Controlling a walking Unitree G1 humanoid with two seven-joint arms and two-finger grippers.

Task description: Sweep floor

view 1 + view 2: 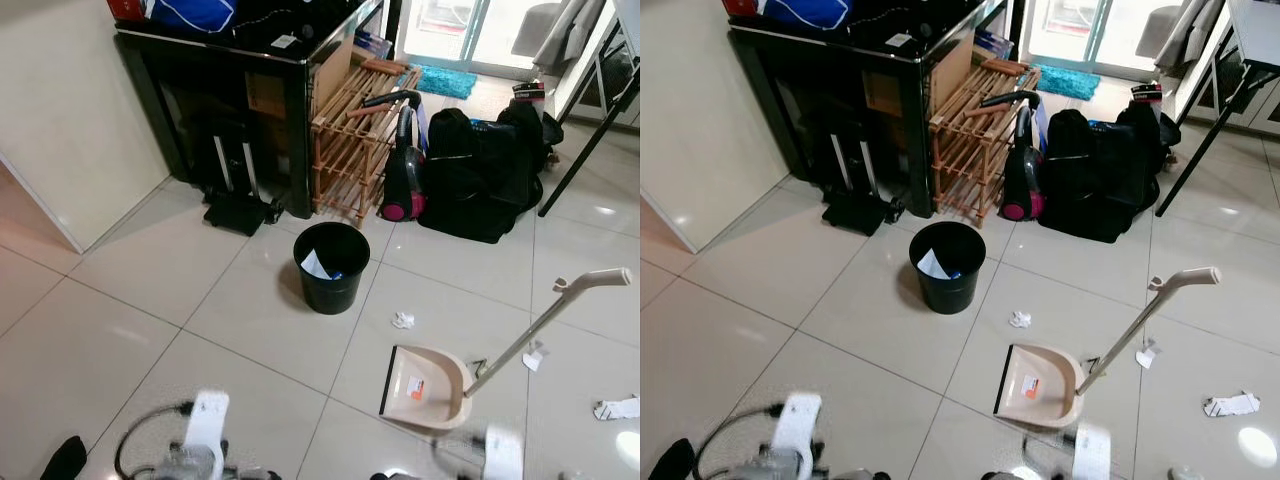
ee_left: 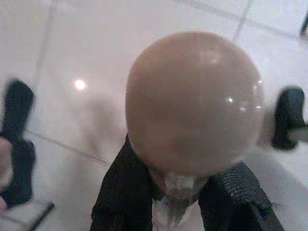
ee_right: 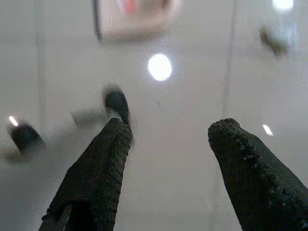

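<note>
A beige dustpan lies on the tiled floor, its long handle slanting up to the right. Paper scraps lie around it: one just beyond the pan, one by the handle, one at the far right. In the left wrist view my left gripper is shut on a beige broom handle, whose rounded end sits close to the camera. My right gripper hangs open over bare tiles, with the dustpan blurred beyond it. Both arms show blurred at the bottom edge.
A black bin holding paper stands ahead in mid-floor. Behind it are a black cabinet, a wooden rack, a pink and black vacuum and black bags. A black table leg slants at the right.
</note>
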